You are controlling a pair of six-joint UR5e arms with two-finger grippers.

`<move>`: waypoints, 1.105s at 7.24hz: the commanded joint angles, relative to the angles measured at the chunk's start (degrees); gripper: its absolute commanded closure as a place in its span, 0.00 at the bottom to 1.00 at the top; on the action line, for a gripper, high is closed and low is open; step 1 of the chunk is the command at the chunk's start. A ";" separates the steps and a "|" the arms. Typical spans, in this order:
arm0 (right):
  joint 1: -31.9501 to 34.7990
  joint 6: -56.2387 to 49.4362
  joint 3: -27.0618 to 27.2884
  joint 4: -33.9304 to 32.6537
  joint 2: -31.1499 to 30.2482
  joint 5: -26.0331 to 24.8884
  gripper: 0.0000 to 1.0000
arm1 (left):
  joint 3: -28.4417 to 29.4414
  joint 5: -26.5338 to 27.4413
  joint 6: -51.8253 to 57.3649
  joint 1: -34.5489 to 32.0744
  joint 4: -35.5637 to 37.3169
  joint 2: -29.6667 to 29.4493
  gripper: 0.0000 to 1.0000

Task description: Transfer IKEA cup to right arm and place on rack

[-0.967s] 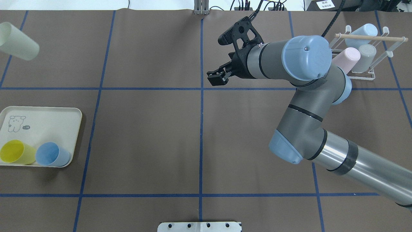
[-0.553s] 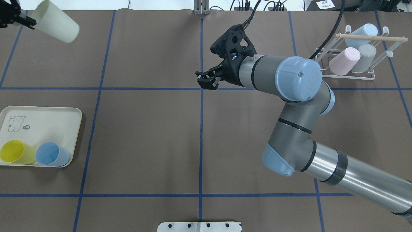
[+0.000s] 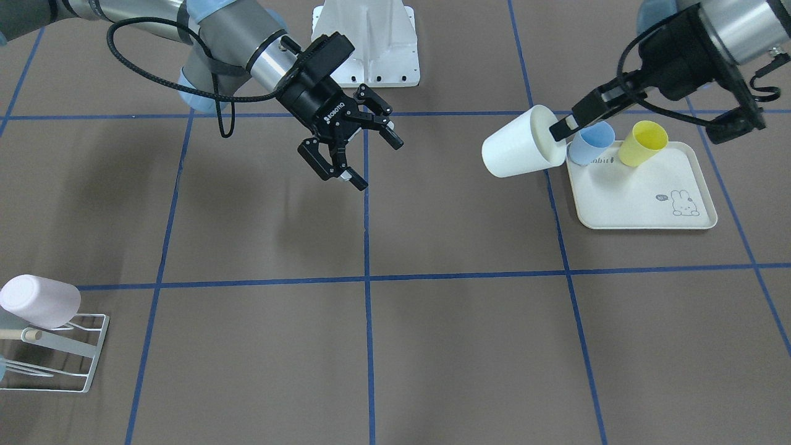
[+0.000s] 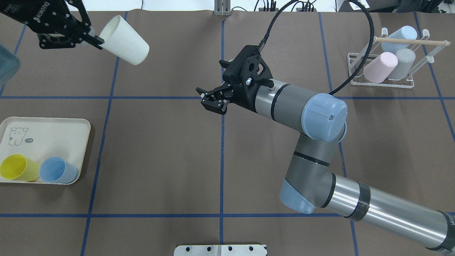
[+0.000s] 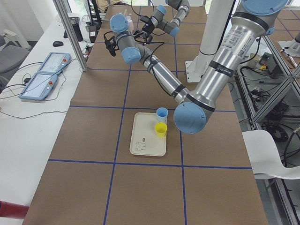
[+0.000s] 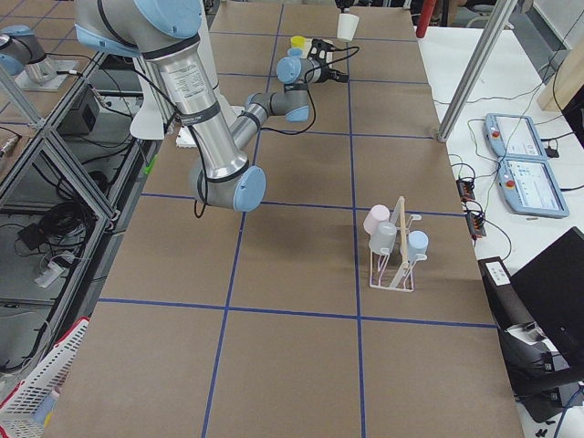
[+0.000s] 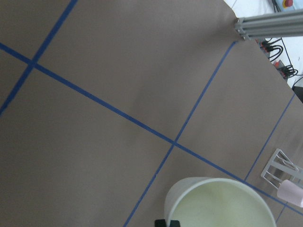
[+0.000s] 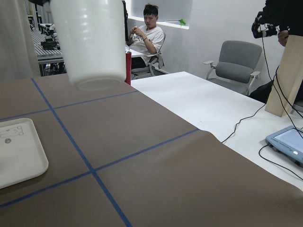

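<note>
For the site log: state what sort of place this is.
Most likely a robotics lab: a table marked with blue tape lines, teach pendants on a white side desk, and aluminium frame posts beside it.

— How many cups are there?
— Six: one white cup (image 4: 122, 40), one yellow cup (image 4: 16, 167), one blue cup (image 4: 57, 170), one pink cup (image 4: 380, 67), one grey cup (image 4: 403, 63) and one pale blue cup (image 4: 400, 35).
— And the rest?
— One tray (image 4: 53, 138), one rack (image 4: 382, 85) with a single wooden rod (image 4: 426, 42), and two robot hands, the left hand (image 4: 96, 41) and the right hand (image 3: 375, 159). One seated person (image 8: 147, 38) and two grey chairs (image 8: 234, 66) show in the background.
</note>
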 commanded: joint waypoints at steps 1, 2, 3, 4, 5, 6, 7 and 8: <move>-1.90 -0.71 0.05 0.96 0.40 -3.47 0.01 | -0.03 8.70 -7.35 7.25 -2.32 -3.28 1.00; -1.99 -2.20 -0.03 0.96 1.09 -3.91 0.01 | -0.03 9.88 -8.07 8.68 -2.50 -3.91 1.00; -2.43 -5.26 0.05 1.05 1.10 -4.52 0.01 | -0.03 9.89 -8.69 8.78 -2.50 -4.09 1.00; -2.87 -6.94 0.05 1.40 1.19 -5.22 0.01 | -0.03 9.89 -8.87 8.96 -2.50 -4.26 1.00; -2.87 -7.13 -0.03 1.92 1.10 -5.58 0.01 | -0.12 9.89 -8.87 9.40 -2.50 -4.27 1.00; -2.96 -9.83 -0.03 2.89 1.10 -5.58 0.01 | -0.03 9.89 -8.78 9.92 -2.50 -4.27 1.00; -3.05 -10.90 -0.03 3.85 1.10 -5.67 0.01 | -0.12 9.89 -8.78 10.36 -2.50 -4.27 1.00; -3.05 -11.52 -0.03 3.86 1.10 -5.67 0.01 | -0.12 9.89 -8.78 10.98 -2.50 -4.44 1.00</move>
